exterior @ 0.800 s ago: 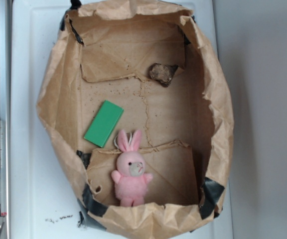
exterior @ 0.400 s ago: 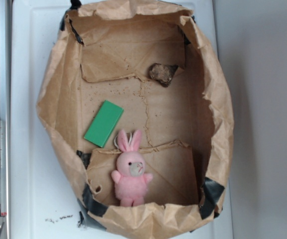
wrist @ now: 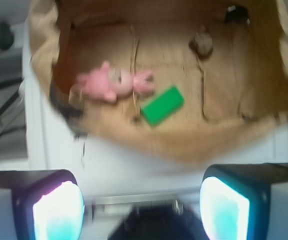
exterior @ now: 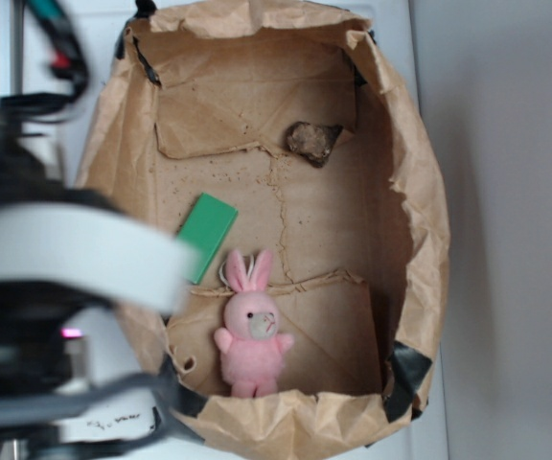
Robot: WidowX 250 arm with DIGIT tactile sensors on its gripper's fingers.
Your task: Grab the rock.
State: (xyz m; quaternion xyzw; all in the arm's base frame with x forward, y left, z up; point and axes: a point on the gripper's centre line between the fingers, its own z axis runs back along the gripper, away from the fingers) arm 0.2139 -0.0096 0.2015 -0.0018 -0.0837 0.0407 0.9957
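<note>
Rock (exterior: 313, 142) unmoved, far end of paper-bag tray (exterior: 420, 220), well apart from green block (exterior: 202, 236) and bunny (exterior: 252, 331). Change: arm now in exterior view, left of tray. Pincer (wrist: 141, 200) fingers apart, empty. Approach only beginning.

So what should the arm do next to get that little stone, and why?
Probably travel over the paper bag's rim toward the rock, staying high. The gripper is open and empty, outside the bag on the side of the green block. The rock lies untouched by the far wall, beyond the block and pink bunny.
</note>
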